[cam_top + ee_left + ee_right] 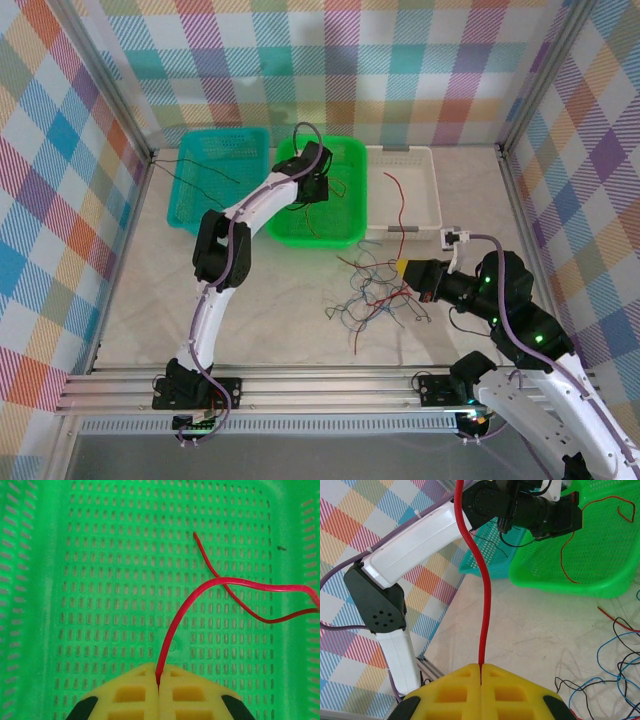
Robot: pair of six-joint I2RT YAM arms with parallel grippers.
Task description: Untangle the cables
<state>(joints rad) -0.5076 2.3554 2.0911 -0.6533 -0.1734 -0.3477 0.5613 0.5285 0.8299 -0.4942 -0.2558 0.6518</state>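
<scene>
Baskets first: what lies in each of the three at the far side of the table (270,310)?

— The teal basket (195,205) on the left has two lengths of thin black wire (210,168) across its floor. The green basket (300,228) in the middle has a red wire (185,605) curving over its perforated floor. The white basket (430,190) on the right is empty.

— And the grippers?

— The left gripper (159,672) hangs over the green basket, its yellow fingers pressed together on that red wire. The wire rises from the seam between them and arcs off towards the right wall. A darker red length crosses it; I cannot tell whether it is the same wire doubled back.

— The right one?

— The right gripper (481,669) is high over the table, just in front of the white basket. It is clenched on a second red wire (484,605) that stands straight up from its fingertips.

— Where are the rest of the cables (375,290)?

— In a loose tangle of red, blue and black on the table, just beside the right gripper, in front of the green and white baskets
</scene>
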